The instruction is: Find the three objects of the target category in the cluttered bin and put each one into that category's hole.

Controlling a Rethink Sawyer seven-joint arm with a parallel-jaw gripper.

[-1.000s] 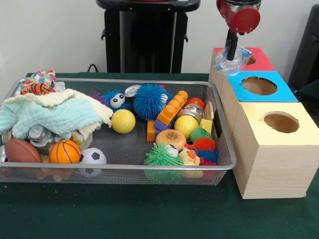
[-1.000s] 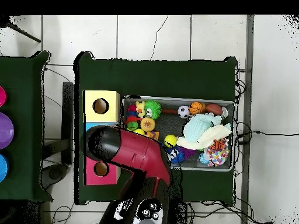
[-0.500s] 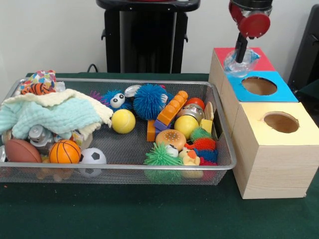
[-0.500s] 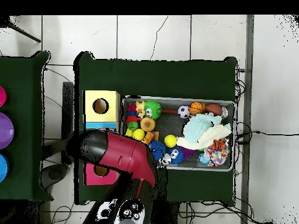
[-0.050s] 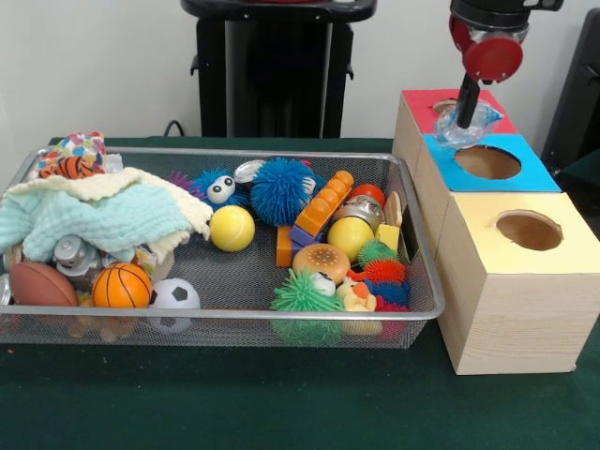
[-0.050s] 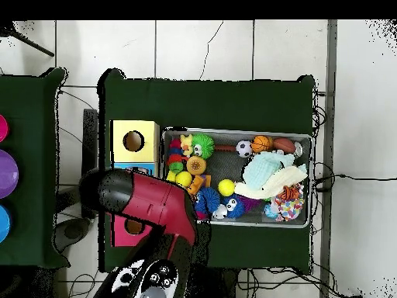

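My gripper [image 5: 465,118] hangs over the seam between the red box [image 5: 498,118] and the blue box [image 5: 531,174], shut on a crumpled clear plastic piece [image 5: 476,126]. The plastic dangles just behind the blue box's round hole [image 5: 487,161] and in front of the red box's hole [image 5: 447,106]. From above, the red arm [image 6: 147,203] covers the blue box and hides the gripper. The wire bin [image 5: 234,319] holds balls, spiky toys, a blue googly-eyed toy [image 5: 217,188], toy bricks [image 5: 322,208] and a folded cloth [image 5: 103,214].
A yellow box [image 5: 574,251] with its own hole [image 5: 529,230] stands nearest the camera, in line with the other two boxes. The bin lies close to the boxes' left sides. In the overhead view, a second green table [image 6: 27,167] with coloured discs stands at the left.
The gripper has carried the clear plastic rightward in the front view, from the red box's left edge to the red-blue seam. The bin's contents stayed put.
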